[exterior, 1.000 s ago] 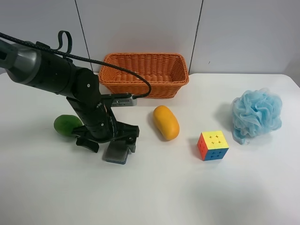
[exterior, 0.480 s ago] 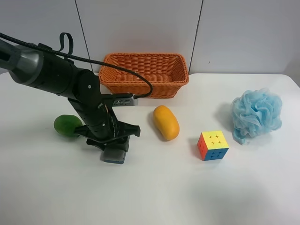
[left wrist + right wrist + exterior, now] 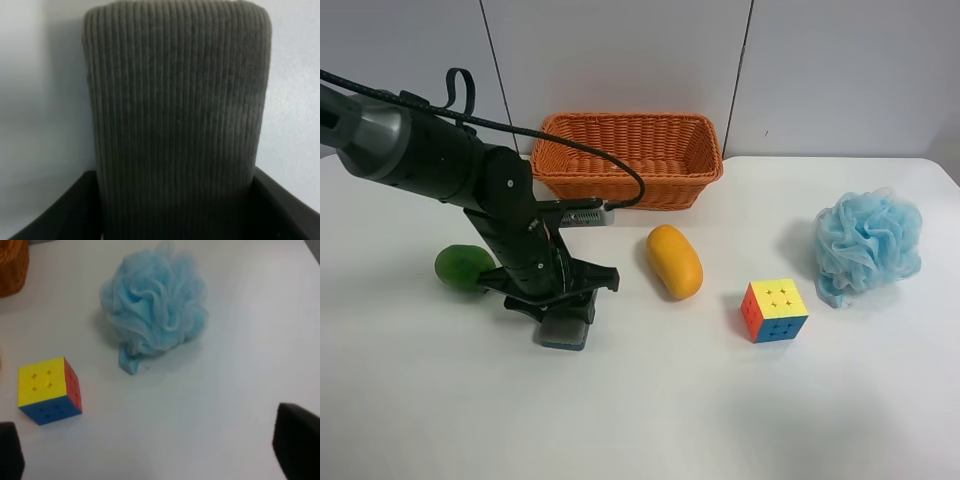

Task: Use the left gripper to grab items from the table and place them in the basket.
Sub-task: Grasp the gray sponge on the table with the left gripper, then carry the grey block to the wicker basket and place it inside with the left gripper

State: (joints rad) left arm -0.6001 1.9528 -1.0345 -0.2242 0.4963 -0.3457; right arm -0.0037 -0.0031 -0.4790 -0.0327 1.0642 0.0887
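My left gripper (image 3: 560, 306) is down at the table (image 3: 670, 410), shut on the flat grey block with a blue base (image 3: 566, 330). In the left wrist view the ribbed grey block (image 3: 175, 115) fills the frame, with a black finger against each side. The green fruit (image 3: 461, 267) lies just beside the arm. The mango (image 3: 674, 261), puzzle cube (image 3: 774, 310) and blue pouf (image 3: 868, 243) lie apart on the table. The orange basket (image 3: 620, 121) stands at the back, with nothing seen inside. My right gripper (image 3: 150, 450) is open and empty above the table, near the cube (image 3: 47, 390) and pouf (image 3: 155, 305).
A black cable loops from the left arm over toward the basket's front wall. A corner of the basket (image 3: 11, 265) shows in the right wrist view. A grey panelled wall stands behind the table.
The left gripper's fingers, spread wide a second ago, have closed in on the grey block. Nothing has visibly moved in the last half second.
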